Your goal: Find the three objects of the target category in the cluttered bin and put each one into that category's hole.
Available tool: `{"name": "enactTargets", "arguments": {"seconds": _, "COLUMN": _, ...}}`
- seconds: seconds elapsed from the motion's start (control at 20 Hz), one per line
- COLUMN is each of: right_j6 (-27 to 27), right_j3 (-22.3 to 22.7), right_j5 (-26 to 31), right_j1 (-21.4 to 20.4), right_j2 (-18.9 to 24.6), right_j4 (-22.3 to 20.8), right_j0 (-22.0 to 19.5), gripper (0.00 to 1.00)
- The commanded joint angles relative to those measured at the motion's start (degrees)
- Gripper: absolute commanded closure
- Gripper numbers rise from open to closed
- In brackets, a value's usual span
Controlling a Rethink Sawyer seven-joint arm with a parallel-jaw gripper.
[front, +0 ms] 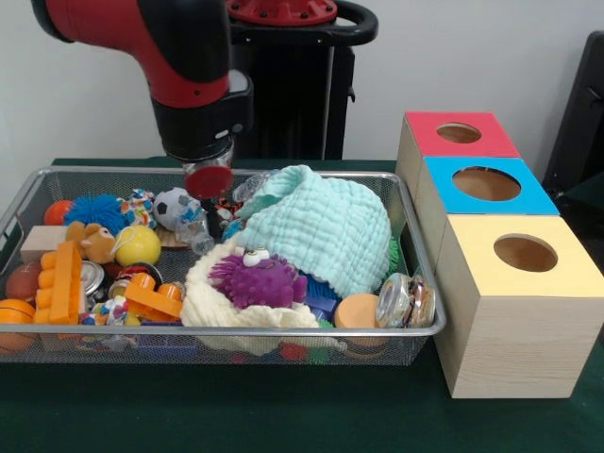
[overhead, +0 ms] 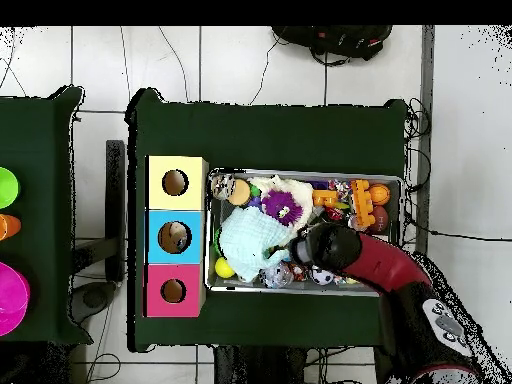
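Note:
A wire mesh bin [front: 283,332] [overhead: 403,200] is heaped with toys and cloths. A mint green cloth [front: 326,226] [overhead: 250,238] covers its middle. In front of it a purple spiky toy [front: 255,279] [overhead: 282,207] rests on a cream cloth [front: 212,304]. Three wooden boxes stand beside the bin, each with a round hole: red [front: 460,133] [overhead: 173,291], blue [front: 486,183] [overhead: 175,237], yellow [front: 525,253] [overhead: 175,182]. My gripper [front: 208,179] [overhead: 303,248] hangs low over the bin's far side, next to a small soccer ball [front: 172,206]. A red round part shows at its tip.
The bin also holds orange blocks [front: 66,281], a yellow ball [front: 138,245], a blue spiky ball [front: 92,211], a small teddy [front: 94,243], glass jars [front: 406,300] and an orange disc [front: 356,310]. Much lies hidden under the cloths. Green cloth covers the table [front: 283,406].

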Motion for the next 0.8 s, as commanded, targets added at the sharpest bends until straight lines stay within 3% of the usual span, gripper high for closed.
{"name": "enactTargets", "arguments": {"seconds": 0.05, "right_j6": -2.7, "right_j3": -0.1, "right_j5": 0.6, "right_j1": -0.4, "right_j2": 6.3, "right_j4": 1.9, "right_j0": -2.8, "gripper": 0.00}}
{"name": "enactTargets", "arguments": {"seconds": 0.5, "right_j6": -2.6, "right_j3": -3.6, "right_j5": 2.4, "right_j1": 1.4, "right_j2": 6.4, "right_j4": 1.7, "right_j0": -1.8, "gripper": 0.00}}
{"name": "enactTargets", "arguments": {"seconds": 0.8, "right_j6": -1.6, "right_j3": -8.3, "right_j5": 4.7, "right_j1": 3.7, "right_j2": 5.9, "right_j4": 2.2, "right_j0": 0.0, "gripper": 0.00}}
